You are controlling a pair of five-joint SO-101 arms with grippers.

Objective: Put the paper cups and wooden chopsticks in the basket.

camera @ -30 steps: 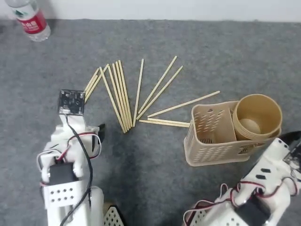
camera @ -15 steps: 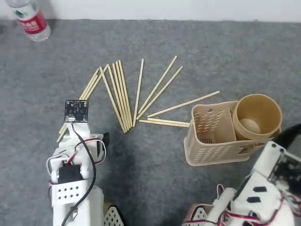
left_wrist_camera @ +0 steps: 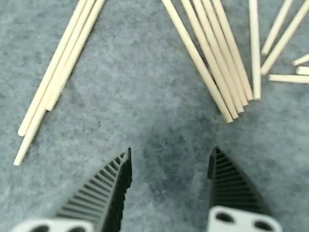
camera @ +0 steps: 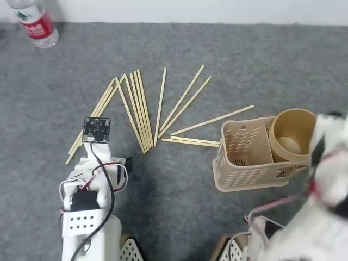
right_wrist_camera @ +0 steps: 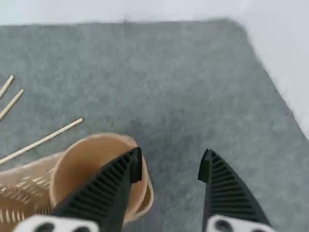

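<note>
right arm (camera: 328, 163): blurred | paper cups (camera: 291, 133): rim partly behind arm | bottle (camera: 35, 24): top cut off

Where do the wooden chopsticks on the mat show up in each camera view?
High view: chopsticks fanned out left of the basket.
Left wrist view: chopsticks lying ahead of the left gripper.
Right wrist view: three of the chopsticks beyond the basket.
Shared landmark: the grey mat.

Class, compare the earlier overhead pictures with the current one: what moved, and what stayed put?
The left arm drew back toward its base, uncovering the leftmost wooden chopsticks. The right arm swung forward beside the paper cups in the basket. The left gripper and right gripper are open, empty. Chopsticks, cups, basket and bottle stayed put.
</note>
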